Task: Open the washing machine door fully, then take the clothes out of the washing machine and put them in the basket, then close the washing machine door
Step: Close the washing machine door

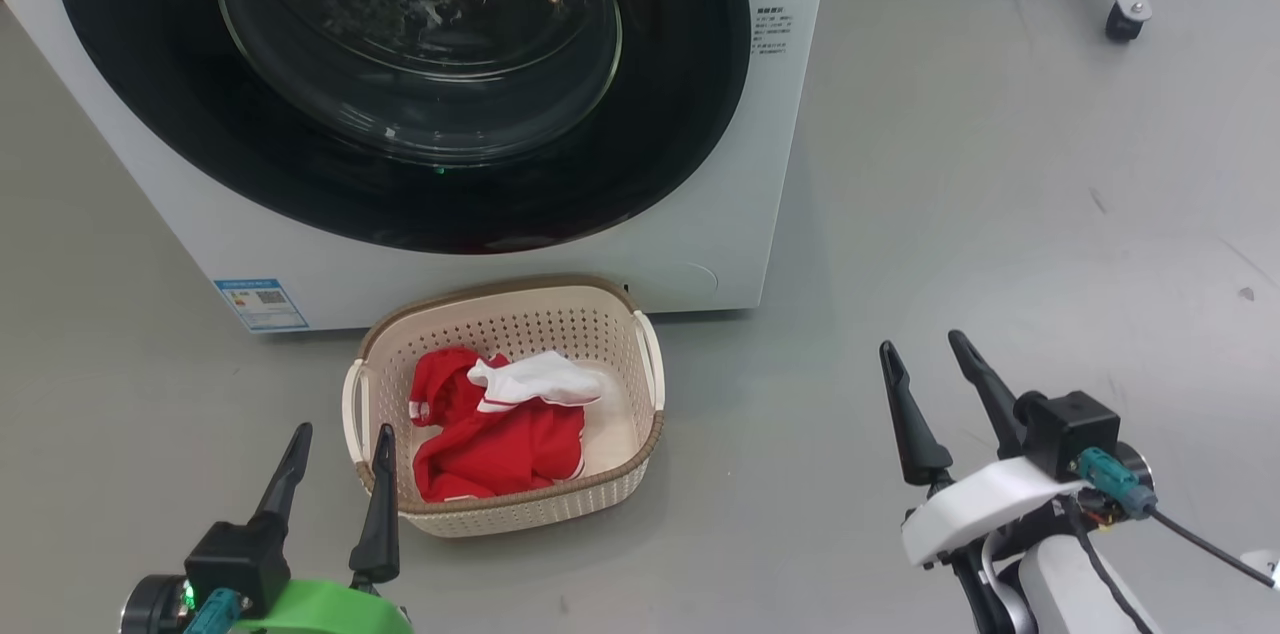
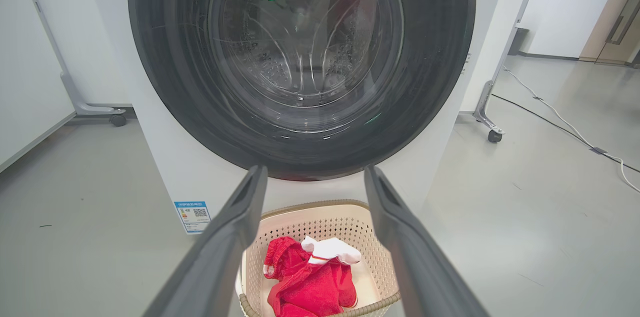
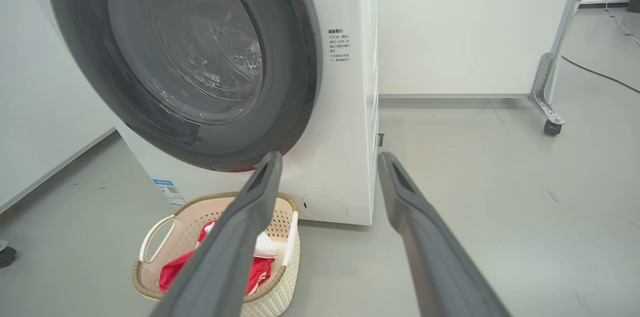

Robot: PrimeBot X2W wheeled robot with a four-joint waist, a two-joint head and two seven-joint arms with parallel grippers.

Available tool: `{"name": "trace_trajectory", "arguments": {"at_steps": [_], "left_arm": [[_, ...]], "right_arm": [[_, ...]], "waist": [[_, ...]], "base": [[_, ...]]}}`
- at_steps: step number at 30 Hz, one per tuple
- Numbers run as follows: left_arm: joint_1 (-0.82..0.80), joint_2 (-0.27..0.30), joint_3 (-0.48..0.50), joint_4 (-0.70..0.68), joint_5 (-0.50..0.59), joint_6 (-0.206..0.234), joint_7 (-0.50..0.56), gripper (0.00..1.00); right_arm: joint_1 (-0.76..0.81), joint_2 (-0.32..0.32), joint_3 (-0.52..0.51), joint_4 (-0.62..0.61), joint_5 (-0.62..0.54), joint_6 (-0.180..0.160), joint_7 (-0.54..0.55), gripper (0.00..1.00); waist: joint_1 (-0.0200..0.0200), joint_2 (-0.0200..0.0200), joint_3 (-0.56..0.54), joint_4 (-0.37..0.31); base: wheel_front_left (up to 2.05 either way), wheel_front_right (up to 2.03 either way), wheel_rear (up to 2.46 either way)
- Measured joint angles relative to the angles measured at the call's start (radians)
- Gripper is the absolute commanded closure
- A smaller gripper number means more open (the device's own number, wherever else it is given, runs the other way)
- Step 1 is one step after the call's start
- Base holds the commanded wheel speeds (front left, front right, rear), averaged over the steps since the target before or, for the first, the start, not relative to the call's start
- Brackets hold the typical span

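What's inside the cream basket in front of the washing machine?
Inside the cream perforated plastic basket lies crumpled bright red clothing with white trim, with a small white cloth on top. Whatever is under the red fabric is covered.

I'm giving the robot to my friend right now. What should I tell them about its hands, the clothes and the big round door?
Left gripper: fingers open, holding nothing, low by the basket's left side.
Right gripper: fingers open, holding nothing, over the floor to the right of the basket.
Things: the red clothes and a white cloth lie in the basket, which stands in front of the washing machine.
Done: the clothes are in the basket; the washing machine door looks shut, flush with the front.
Left: probably nothing; just check that the door is latched.
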Motion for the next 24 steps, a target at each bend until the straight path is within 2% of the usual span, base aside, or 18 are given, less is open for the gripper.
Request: {"name": "trace_trajectory", "arguments": {"at_steps": [24], "left_arm": [[0.056, 0.002, -0.003, -0.035, -0.004, 0.012, 0.032, 0.00]], "right_arm": [[0.122, 0.007, 0.001, -0.087, 0.002, -0.039, 0.000, 0.00]], "waist": [[0.0000, 0.0000, -0.048, -0.029]], "base": [[0.00, 0.00, 0.00]]}}
